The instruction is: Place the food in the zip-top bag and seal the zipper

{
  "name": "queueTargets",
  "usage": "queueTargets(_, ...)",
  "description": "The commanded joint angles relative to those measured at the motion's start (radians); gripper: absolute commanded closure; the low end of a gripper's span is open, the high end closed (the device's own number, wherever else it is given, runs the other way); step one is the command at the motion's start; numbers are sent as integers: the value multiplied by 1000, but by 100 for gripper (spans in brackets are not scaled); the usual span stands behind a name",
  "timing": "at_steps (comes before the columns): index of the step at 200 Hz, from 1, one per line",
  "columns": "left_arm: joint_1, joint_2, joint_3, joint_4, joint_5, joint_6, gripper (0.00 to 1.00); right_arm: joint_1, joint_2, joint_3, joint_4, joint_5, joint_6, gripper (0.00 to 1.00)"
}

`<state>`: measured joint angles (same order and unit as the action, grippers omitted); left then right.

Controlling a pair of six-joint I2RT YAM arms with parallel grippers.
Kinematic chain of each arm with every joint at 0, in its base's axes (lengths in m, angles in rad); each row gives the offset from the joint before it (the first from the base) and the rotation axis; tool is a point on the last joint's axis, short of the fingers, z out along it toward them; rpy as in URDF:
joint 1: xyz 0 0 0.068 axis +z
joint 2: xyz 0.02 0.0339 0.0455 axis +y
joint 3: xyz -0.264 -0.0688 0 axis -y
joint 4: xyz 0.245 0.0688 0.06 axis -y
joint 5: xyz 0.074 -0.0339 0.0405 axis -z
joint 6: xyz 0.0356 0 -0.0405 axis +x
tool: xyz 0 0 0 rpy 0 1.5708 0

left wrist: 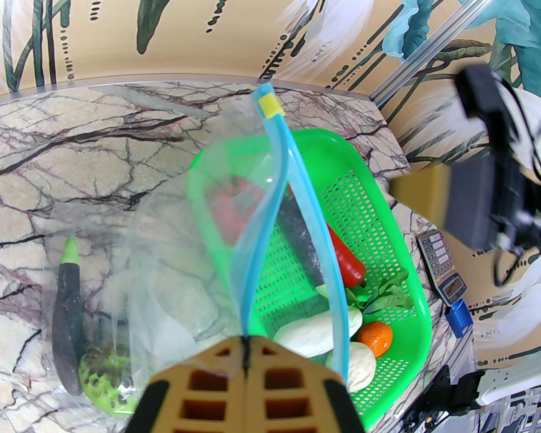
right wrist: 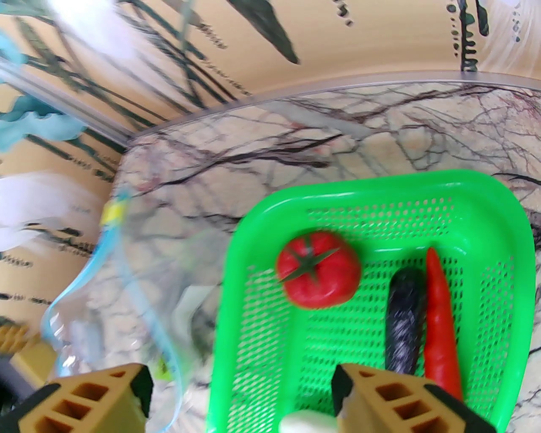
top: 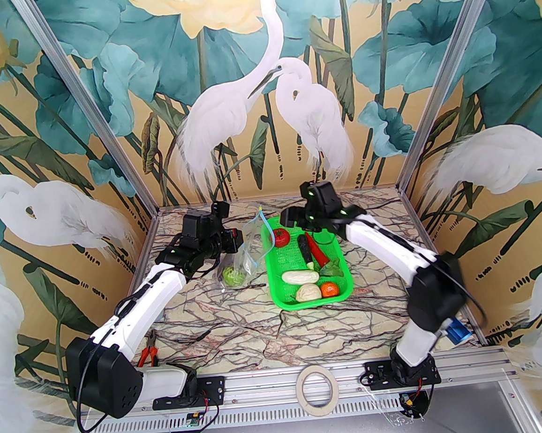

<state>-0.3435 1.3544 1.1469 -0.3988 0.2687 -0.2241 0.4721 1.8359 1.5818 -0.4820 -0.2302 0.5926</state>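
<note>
Zip-top bag (left wrist: 177,275) clear glossy plastic; basket (left wrist: 372,203) perforated green plastic.

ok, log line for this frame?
left hand: shut on bag edge | right hand: open above basket | zipper: unsealed | tomato: in basket

Marble-pattern table (top: 243,326), dark veins on cream. Green perforated basket (top: 271,276) right of centre, toward the far side, long axis running near to far, corners rounded. Red-handled pliers (top: 148,351) at near left, lying flat on the table. Roll of pale tape (top: 320,409) flat on the aluminium rail (top: 266,381) along the near edge, about mid-width. Blue box (top: 457,330) at the near right corner; the left wrist view shows a small grey keypad device (left wrist: 444,272) with a screen just beside it. Walls (top: 241,96): white egrets, teal lotus leaves, ochre ground. Aluminium posts (top: 90,109) rise from the far corners.
</note>
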Motion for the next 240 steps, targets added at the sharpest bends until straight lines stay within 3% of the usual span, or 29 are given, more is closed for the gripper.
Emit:
queueTargets(1, -1, -29, -13, 10, 14, 9, 100, 7, 114, 76, -101, 62, -23, 19)
queueTargets(41, -2, -38, -13, 3, 15, 11, 100, 6, 240, 168, -126, 85, -11, 19)
queueTargets(51, -1, -38, -13, 6, 16, 10, 100, 8, 266, 185, -128, 76, -10, 12)
queueTargets(132, -2, -37, -22, 20, 36, -4, 100, 33, 391, 255, -79, 28, 11, 6)
queueTargets(199, -2, -41, -21, 14, 41, -2, 100, 40, 477, 317, -88, 56, 18, 6)
queueTargets(240, -1, -46, -21, 8, 34, 3, 100, 42, 494, 321, -99, 61, 21, 12)
